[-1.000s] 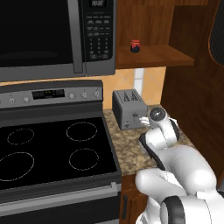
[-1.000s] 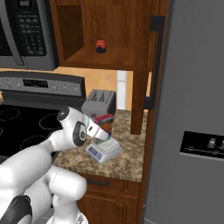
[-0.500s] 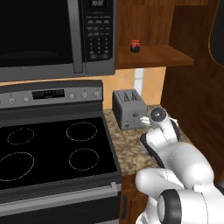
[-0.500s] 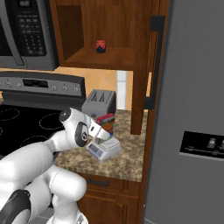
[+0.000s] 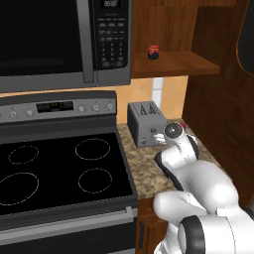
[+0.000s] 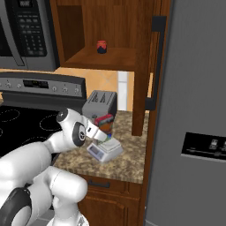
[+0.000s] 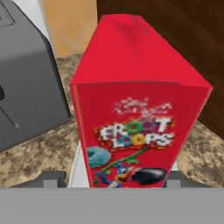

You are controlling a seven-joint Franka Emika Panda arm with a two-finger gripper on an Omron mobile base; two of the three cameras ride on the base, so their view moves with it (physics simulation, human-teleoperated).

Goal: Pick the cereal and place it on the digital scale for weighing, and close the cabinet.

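Observation:
The cereal [image 7: 135,109], a small red box with colourful print, stands upright on the white digital scale [image 6: 105,151] on the counter, just right of the toaster. My gripper [image 7: 114,178] reaches the box low from the front, open, with a dark fingertip [image 7: 54,177] on each side of its base. In the right base view the cereal [image 6: 105,122] shows just beyond my gripper [image 6: 101,131]. The cabinet [image 6: 110,26] above the counter is open, and its door [image 6: 155,62] with the dark inset panel swings out towards me.
A grey two-slot toaster [image 6: 99,102] stands at the back of the speckled counter [image 6: 128,161]. A small red-lidded jar [image 6: 102,46] sits on the cabinet shelf. The stove [image 5: 59,168] and microwave [image 5: 59,39] are on the left, the grey fridge [image 6: 194,110] on the right.
The fingers have parted from the cereal box, which now stands free on the scale. The arm has barely shifted.

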